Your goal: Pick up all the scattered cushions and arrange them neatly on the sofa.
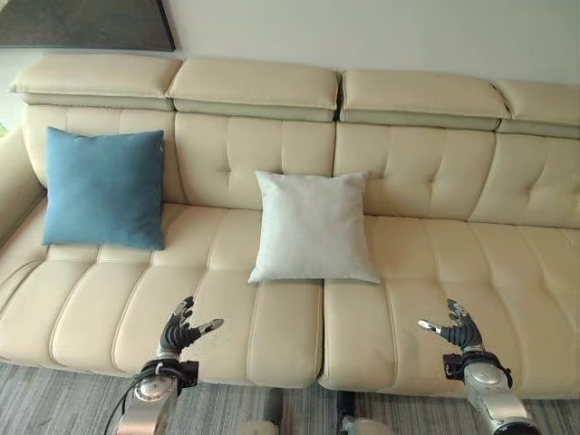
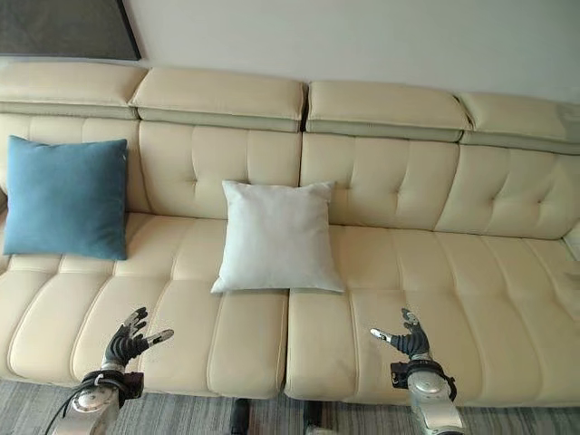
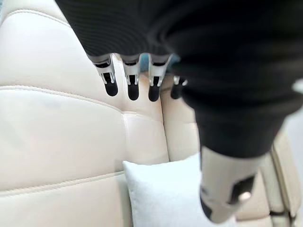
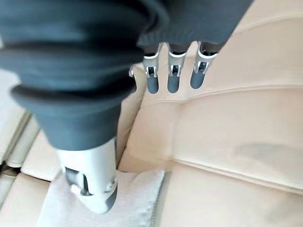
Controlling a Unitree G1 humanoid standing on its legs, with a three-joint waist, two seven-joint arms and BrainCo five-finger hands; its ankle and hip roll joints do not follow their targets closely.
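A blue cushion [image 1: 104, 188] leans upright against the backrest at the left end of the cream sofa [image 1: 453, 272]. A white cushion [image 1: 313, 227] leans against the backrest near the sofa's middle, its lower edge over the seam between two seat sections. My left hand [image 1: 181, 333] hovers open over the seat's front edge, below and left of the white cushion. My right hand [image 1: 458, 328] hovers open over the front edge to the right. Neither hand holds or touches anything. The white cushion [image 3: 165, 194] also shows past the left hand's fingers [image 3: 132, 85], and the same cushion [image 4: 132, 198] past the right hand's thumb.
The sofa's right half has bare seat and backrest. A grey wood-grain floor [image 1: 54, 399] runs along the sofa's front. A dark framed panel [image 1: 86, 23] hangs on the wall above the left end.
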